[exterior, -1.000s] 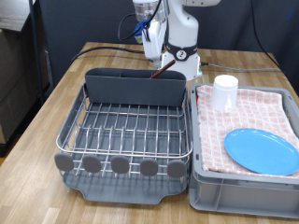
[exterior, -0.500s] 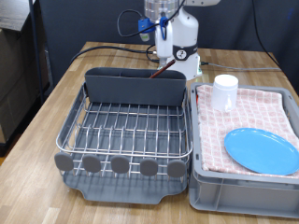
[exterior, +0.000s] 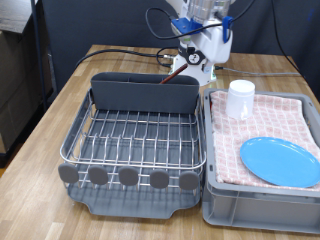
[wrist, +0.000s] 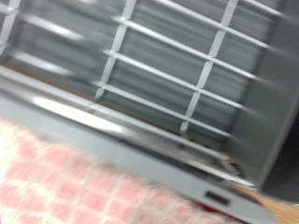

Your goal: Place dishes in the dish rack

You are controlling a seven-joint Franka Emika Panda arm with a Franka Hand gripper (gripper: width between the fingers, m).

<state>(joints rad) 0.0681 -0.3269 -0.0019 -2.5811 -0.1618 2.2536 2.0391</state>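
- The table (exterior: 60, 110) carries the rack on the exterior view's left and the crate on its right, the two side by side.
- The rack (exterior: 135, 143) has bare wires; no dish lies on its grid. In the blurred wrist view its wires (wrist: 187, 65) fill most of the picture.
- The crate (exterior: 250, 205) is lined with a pink checked cloth (exterior: 285, 120). The wrist view shows a corner of that cloth (wrist: 56, 177) under the crate's grey rim (wrist: 121, 131).
- The arm has swung towards the exterior view's right and risen over the last second. It stood behind the caddy's middle; now it is above the far corner where rack and crate meet. The blur in the wrist view fits a hand in motion.
- The plate (exterior: 280, 160) lies flat on the cloth at the crate's near end, where it lay a second ago.
- The caddy (exterior: 140, 97) stands along the rack's far side.
- The cup (exterior: 240, 98) stands at the crate's far end, also unmoved, and is now the dish nearest the hand.
- The spoon (exterior: 172, 68): a thin brown stick leans up from the caddy's far right end. I take it for the spoon already put away, though cables run close behind it.
- The gripper (exterior: 203, 66) hangs behind the caddy's right end, clear of every dish. Its fingers show in neither view, so how wide it stands cannot be told, and nothing can be seen in it.
- My judgement: one dish is racked, two wait in the crate, and the arm is heading that way.
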